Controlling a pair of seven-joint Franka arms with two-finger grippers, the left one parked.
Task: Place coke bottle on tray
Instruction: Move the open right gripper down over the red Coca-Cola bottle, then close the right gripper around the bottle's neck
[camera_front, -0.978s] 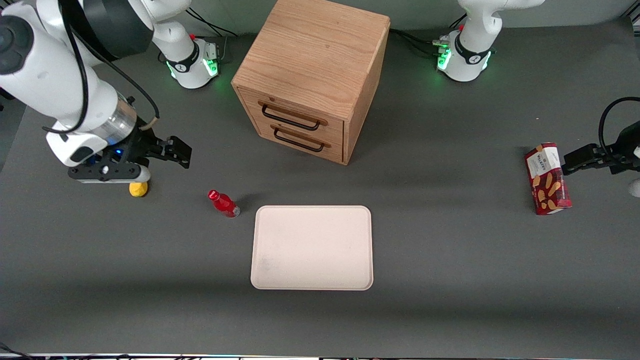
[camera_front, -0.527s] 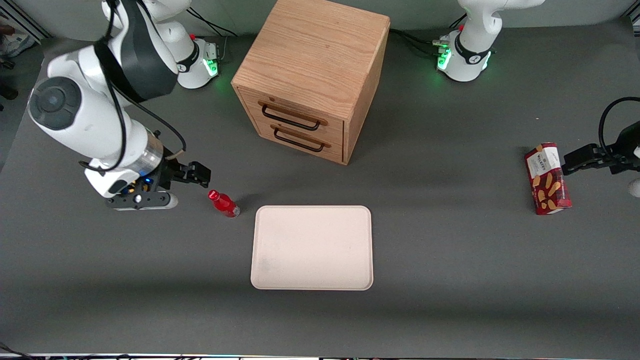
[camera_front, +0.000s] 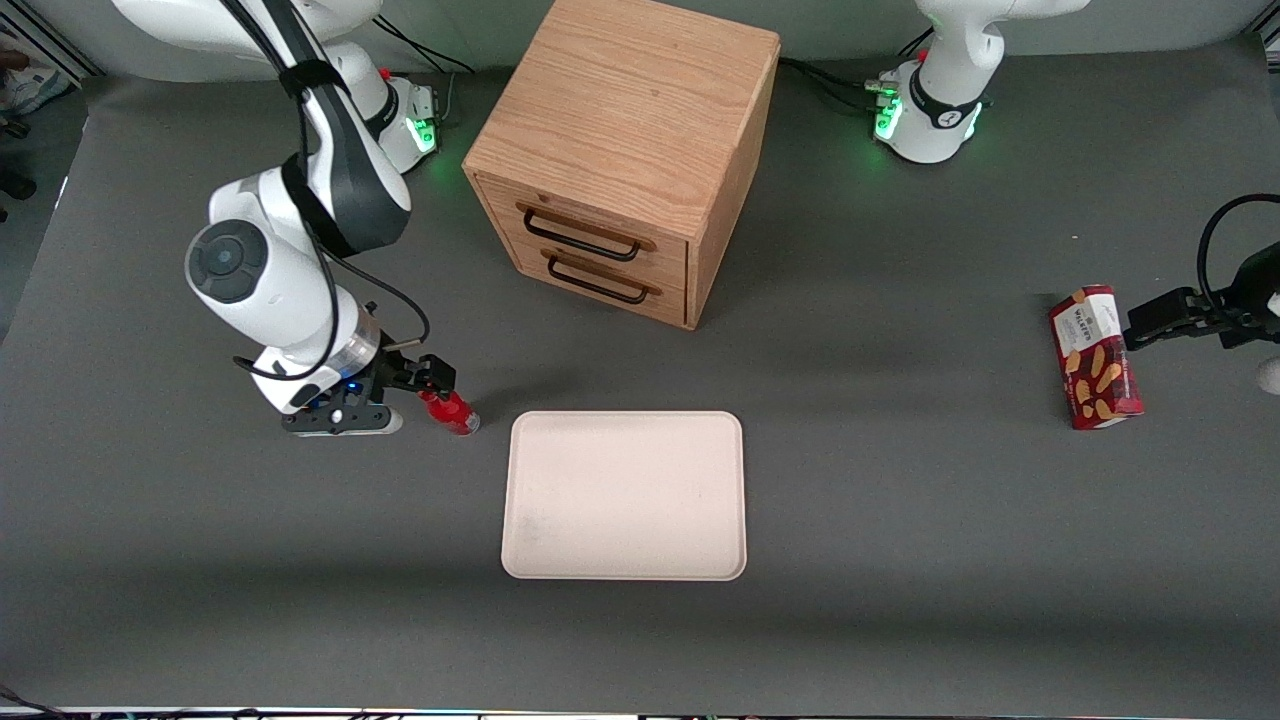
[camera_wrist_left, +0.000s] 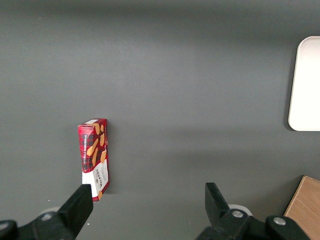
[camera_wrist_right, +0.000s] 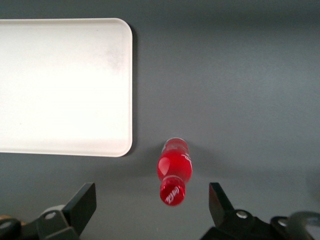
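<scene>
- The gripper (camera_front: 437, 382) hangs over the bottle's cap, fingers (camera_wrist_right: 84, 204) spread wide with the cap still well below them, gripping nothing.
- The bottle (camera_front: 449, 410) stands on the grey table (camera_front: 900, 520), just beside the tray's corner farther from the front camera, at the working arm's end.
- Risk, as I judge it: the bottle is small, slick plastic and top-heavy-looking (red cap, clear base); an off-centre descent could let one finger knock it over, and it could roll.
- Closing on the narrow cap might let it twist or slip.
- The tray (camera_front: 625, 495) is flat, pale cream-pink, round-cornered, with a low rim (a carried bottle's base could catch it).
</scene>
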